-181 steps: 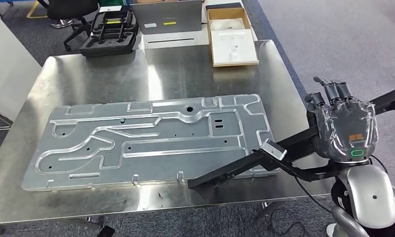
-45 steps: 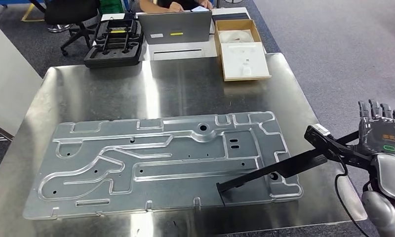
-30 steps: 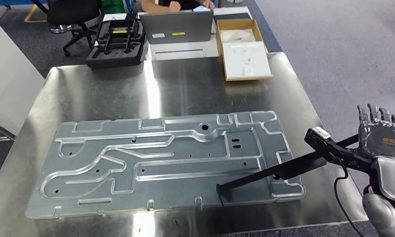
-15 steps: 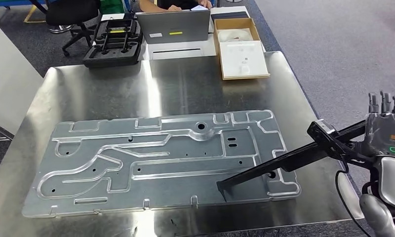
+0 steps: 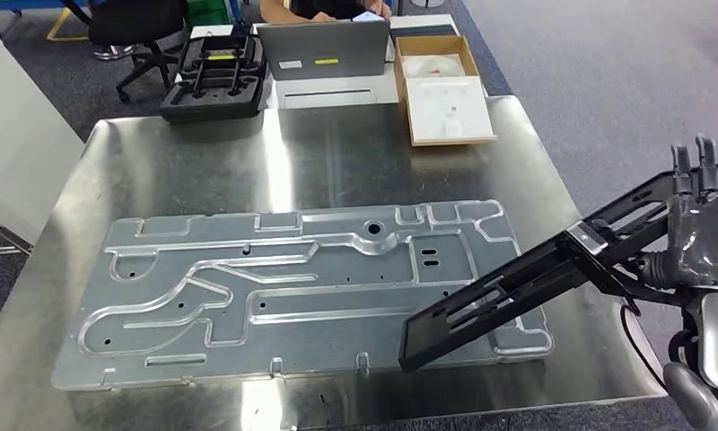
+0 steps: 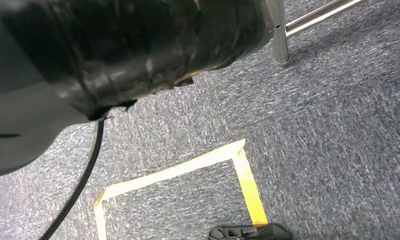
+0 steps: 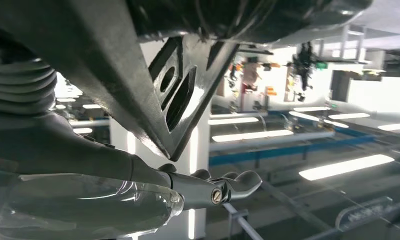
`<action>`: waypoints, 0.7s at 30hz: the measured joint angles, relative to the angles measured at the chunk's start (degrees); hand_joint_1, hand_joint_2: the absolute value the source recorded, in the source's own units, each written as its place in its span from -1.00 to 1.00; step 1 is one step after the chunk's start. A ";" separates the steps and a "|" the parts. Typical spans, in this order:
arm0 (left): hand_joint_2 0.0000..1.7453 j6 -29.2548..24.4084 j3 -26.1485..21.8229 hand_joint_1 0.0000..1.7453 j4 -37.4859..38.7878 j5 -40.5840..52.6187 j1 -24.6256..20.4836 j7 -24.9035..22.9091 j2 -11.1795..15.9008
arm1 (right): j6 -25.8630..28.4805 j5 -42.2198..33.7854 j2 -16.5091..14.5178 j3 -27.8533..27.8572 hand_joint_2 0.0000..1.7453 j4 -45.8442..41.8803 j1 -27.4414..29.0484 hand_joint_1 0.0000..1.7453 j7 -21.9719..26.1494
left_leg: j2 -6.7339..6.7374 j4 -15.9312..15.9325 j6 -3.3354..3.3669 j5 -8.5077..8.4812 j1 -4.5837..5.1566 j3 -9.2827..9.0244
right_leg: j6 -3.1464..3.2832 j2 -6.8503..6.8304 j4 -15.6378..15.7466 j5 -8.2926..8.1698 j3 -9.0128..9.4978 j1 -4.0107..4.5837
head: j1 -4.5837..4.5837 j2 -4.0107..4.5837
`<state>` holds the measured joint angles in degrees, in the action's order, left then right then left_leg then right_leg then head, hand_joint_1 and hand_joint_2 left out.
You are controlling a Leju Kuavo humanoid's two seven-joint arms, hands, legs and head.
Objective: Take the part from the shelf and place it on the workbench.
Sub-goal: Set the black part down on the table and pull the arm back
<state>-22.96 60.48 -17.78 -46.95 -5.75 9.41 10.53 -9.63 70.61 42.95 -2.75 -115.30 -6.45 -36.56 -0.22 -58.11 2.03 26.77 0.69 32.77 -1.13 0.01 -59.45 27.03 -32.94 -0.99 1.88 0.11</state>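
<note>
My right hand (image 5: 701, 229) holds a long black slotted part (image 5: 526, 278) at the right edge of a steel surface (image 5: 328, 153), fingers (image 5: 696, 166) pointing up behind the part's near end. The part slants down and to the left from my hand, its far end hanging over the right corner of a large stamped metal plate (image 5: 293, 287) that lies flat across the surface; whether that end touches the plate I cannot tell. In the right wrist view the part (image 7: 138, 75) runs close past my grey thumb (image 7: 138, 180), its slots showing against a bright ceiling. My left arm hangs low: its wrist view looks down on blue-grey carpet with yellow tape (image 6: 188, 170) marking a corner, and I cannot tell how those fingers lie. Beyond the surface stand a black foam tray (image 5: 210, 72), a grey laptop (image 5: 324, 49) and an open cardboard box (image 5: 443, 81) with white inserts. A person (image 5: 324, 9) sits behind the laptop.
</note>
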 joint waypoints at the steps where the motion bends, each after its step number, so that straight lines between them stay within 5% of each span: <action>1: -1.00 -0.02 0.00 -1.00 -0.03 0.00 0.00 0.05 -0.02 | 0.23 0.34 0.26 -0.31 -1.00 -0.05 0.10 -1.00 0.17 | -0.01 -0.03 -0.24 0.01 0.06 0.08 | 0.28 0.02 0.10 0.00 -0.01 0.15 | 0.02 0.00; 4: -1.00 -0.07 0.00 -1.00 -0.12 0.01 0.04 0.14 -0.08 | 0.50 1.05 0.99 -1.13 -1.00 -0.14 0.24 -1.00 0.54 | -0.01 -1.22 -1.07 0.95 -0.13 0.66 | 1.29 -0.07 0.45 -0.41 0.14 0.05 | 0.09 0.00; 8: -1.00 -0.15 0.00 -1.00 -0.19 0.10 0.09 0.12 -0.28 | 0.60 1.23 1.53 -2.02 -1.00 -0.20 0.28 -1.00 0.66 | 0.01 -13.77 -2.01 7.51 -0.45 6.42 | 1.85 -0.21 0.58 -0.72 -0.18 0.05 | 0.38 0.00; 10: -1.00 -0.24 0.00 -1.00 -0.22 0.22 0.22 0.02 -0.44 | 0.57 0.92 1.55 -2.20 -1.00 -0.20 0.34 -1.00 0.62 | 0.01 -15.85 -1.99 7.29 -0.49 7.28 | 1.86 -0.15 0.53 -0.74 -0.25 0.12 | 0.38 0.00; 13: -1.00 -0.64 0.00 -1.00 -0.33 0.42 0.23 -0.16 -0.50 | 0.03 -1.96 1.55 -2.27 -1.00 -0.18 0.62 -1.00 -0.27 | 0.00 -5.47 -1.37 2.00 -0.39 2.02 | 1.77 0.06 0.48 -0.69 -0.06 0.21 | 0.38 0.00; 15: -1.00 -0.97 0.00 -1.00 -0.48 0.48 0.14 -0.36 -0.45 | -1.59 -5.65 1.50 -2.29 -1.00 -0.06 1.01 -1.00 -1.71 | -0.04 -0.36 -0.88 0.62 -0.12 -0.41 | 1.41 0.18 0.55 -0.75 -0.10 0.30 | 0.35 0.00; 19: -1.00 -1.20 0.00 -1.00 -0.80 0.34 0.15 -0.81 -0.44 | -5.62 -11.02 0.89 -2.32 -1.00 0.51 2.03 -1.00 -3.44 | 0.00 1.28 0.21 -0.01 -0.19 -0.94 | 0.28 0.23 0.42 -0.51 -0.39 0.25 | 0.26 0.00; 21: -1.00 -1.23 0.00 -1.00 -0.97 0.21 0.15 -0.95 -0.44 | -6.04 -12.04 0.09 -2.08 -1.00 0.94 2.24 -1.00 -3.56 | 0.11 2.04 0.80 -0.49 -0.39 -1.28 | -0.01 0.21 -3.83 2.11 -2.35 0.21 | 0.02 0.00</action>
<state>-24.19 60.48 -18.75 -46.74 -5.61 8.46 10.09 -15.67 58.56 43.04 -4.84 -114.36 -4.21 -40.11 -0.11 -56.07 2.83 26.28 0.29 31.48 -1.14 0.22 -63.28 29.14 -35.29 -0.78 1.90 0.11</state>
